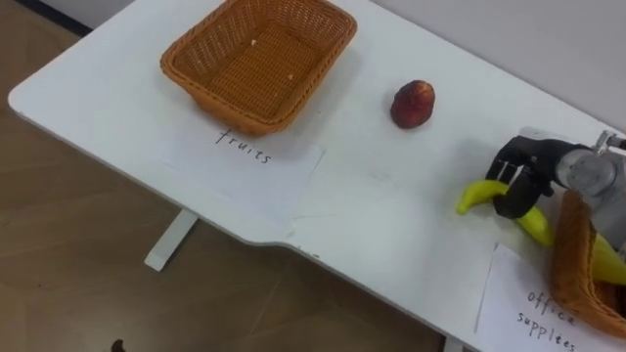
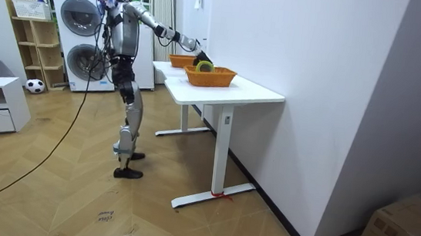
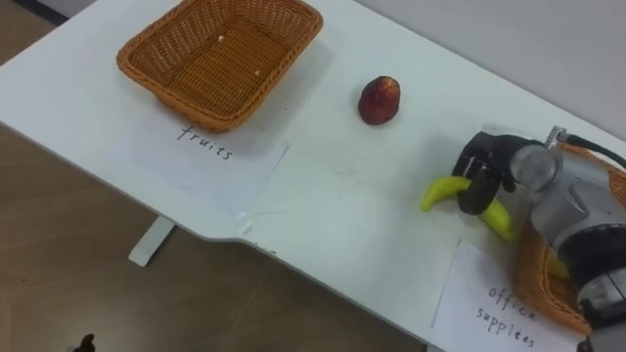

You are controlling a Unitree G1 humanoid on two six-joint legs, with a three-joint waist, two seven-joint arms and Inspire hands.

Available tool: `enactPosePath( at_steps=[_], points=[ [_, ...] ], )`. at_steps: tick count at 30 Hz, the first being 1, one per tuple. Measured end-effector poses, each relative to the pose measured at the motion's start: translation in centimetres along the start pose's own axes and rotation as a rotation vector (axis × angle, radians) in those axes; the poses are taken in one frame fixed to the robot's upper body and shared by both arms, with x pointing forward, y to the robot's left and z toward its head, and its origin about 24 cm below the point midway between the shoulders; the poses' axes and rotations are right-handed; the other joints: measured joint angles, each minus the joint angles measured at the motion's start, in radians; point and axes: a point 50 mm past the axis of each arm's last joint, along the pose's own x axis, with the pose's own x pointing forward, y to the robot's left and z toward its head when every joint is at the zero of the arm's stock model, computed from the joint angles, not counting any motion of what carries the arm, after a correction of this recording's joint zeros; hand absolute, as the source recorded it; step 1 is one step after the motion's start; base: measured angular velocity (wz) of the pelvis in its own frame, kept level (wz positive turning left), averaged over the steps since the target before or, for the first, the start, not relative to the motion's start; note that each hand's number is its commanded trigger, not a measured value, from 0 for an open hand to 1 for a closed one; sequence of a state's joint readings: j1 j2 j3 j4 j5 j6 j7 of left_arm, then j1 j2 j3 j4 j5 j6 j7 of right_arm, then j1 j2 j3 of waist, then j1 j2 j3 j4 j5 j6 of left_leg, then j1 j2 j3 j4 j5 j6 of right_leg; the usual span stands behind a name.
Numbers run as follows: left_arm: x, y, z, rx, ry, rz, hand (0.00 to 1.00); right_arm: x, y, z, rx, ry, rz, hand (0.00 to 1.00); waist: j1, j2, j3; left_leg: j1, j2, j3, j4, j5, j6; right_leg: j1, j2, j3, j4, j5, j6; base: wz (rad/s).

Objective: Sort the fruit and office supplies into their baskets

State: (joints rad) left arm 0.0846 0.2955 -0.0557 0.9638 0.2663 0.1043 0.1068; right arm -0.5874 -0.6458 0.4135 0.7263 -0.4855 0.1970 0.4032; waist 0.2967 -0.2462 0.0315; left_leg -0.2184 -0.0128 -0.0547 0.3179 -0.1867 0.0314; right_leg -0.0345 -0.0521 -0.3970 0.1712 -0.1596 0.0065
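Fingers [image 1: 509, 202] of the robot's right hand [image 1: 525, 164] curl round a banana [image 1: 476, 196] at the rim of a wicker basket [image 1: 577, 259] on the white counter [image 1: 391, 230].

Sorting looks only partly done: the fruit basket [image 1: 210, 98], well apart at the counter's other end, sits empty, and a red fruit [image 1: 413, 104] lies loose between the two baskets. The gripped banana, low over the counter, has yet to cross over. A yellow roll of tape shows inside the wicker basket beside the hand.
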Motion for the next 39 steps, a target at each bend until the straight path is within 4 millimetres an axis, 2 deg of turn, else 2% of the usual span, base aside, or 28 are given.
enactPosePath(
  at_steps=[8,12,14,17,21,24,26,28,32,39],
  points=[
    [-0.1,-0.4,-0.2,0.025,0.0,-0.009,0.0,-0.2,-0.7,1.1,-0.002,-0.052,-0.076,1.0,-0.005,0.006,0.0043,0.017,0.001,0.02,-0.027,0.004,-0.004,-0.007,0.003,0.042,-0.002,0.0,0.0,-0.09],
    [-0.2,-0.5,-0.6,0.033,0.006,0.002,0.0,-0.9,-1.3,2.9,-0.026,-0.128,-0.121,1.0,-0.029,0.006,0.0042,0.016,0.002,0.021,-0.028,0.004,-0.004,-0.01,0.003,0.04,-0.002,0.0,0.0,0.0],
    [-0.4,-0.5,-0.5,0.021,-0.012,0.01,0.0,-1.9,-2.2,4.9,-0.044,-0.219,-0.17,1.0,-0.055,0.005,0.0025,0.013,0.001,0.018,-0.029,0.004,-0.004,-0.013,0.003,0.038,-0.002,0.0,0.0,0.05],
    [-0.5,-0.5,-0.1,0.004,-0.025,0.023,0.0,-3.2,-3.4,6.9,-0.059,-0.327,-0.252,1.0,-0.076,0.006,0.0011,0.022,-0.001,0.015,-0.028,0.004,-0.004,-0.002,0.002,0.039,-0.003,0.0,0.0,0.06],
    [-0.6,-0.4,0.2,-0.014,-0.053,0.056,0.0,-4.2,-4.3,7.8,-0.041,-0.388,-0.323,1.0,-0.098,0.014,-0.0062,0.045,-0.001,0.011,-0.028,0.004,-0.004,0.028,0.002,0.052,-0.004,0.0,0.0,0.17],
    [-0.9,-0.9,0.3,-0.042,-0.067,0.066,0.0,-5.1,-5.5,8.0,0.008,-0.431,-0.403,1.0,-0.099,0.036,-0.0085,0.07,0.0,0.013,-0.037,0.004,-0.004,0.047,0.0,0.069,-0.004,0.0,0.0,-0.03],
    [-1.0,-1.3,-0.1,-0.046,-0.058,0.057,0.0,-5.4,-5.8,8.5,0.056,-0.459,-0.453,1.0,-0.099,0.056,-0.0153,0.098,-0.001,0.021,-0.058,0.006,0.0,0.063,-0.001,0.069,-0.004,-0.001,0.001,-0.11],
    [-1.1,-1.3,-0.7,-0.052,-0.042,0.06,0.0,-5.7,-5.8,9.0,0.077,-0.494,-0.464,1.0,-0.1,0.063,-0.0189,0.116,-0.001,0.023,-0.072,0.007,-0.002,0.073,0.001,0.069,-0.004,-0.001,0.002,-0.14],
    [-1.3,-1.3,-1.3,-0.07,-0.021,0.068,0.0,-6.4,-5.6,9.5,0.121,-0.56,-0.482,1.0,-0.101,0.065,-0.0206,0.142,0.0,0.023,-0.096,0.015,-0.007,0.093,0.003,0.067,-0.004,-0.001,0.002,0.01],
    [-1.8,-2.7,-2.3,-0.087,0.01,0.037,0.0,-6.5,-5.3,10.1,0.225,-0.617,-0.482,1.0,-0.1,0.061,-0.0224,0.144,-0.002,0.017,-0.095,0.019,-0.008,0.104,0.001,0.05,-0.003,-0.001,0.002,0.03]
  ],
)
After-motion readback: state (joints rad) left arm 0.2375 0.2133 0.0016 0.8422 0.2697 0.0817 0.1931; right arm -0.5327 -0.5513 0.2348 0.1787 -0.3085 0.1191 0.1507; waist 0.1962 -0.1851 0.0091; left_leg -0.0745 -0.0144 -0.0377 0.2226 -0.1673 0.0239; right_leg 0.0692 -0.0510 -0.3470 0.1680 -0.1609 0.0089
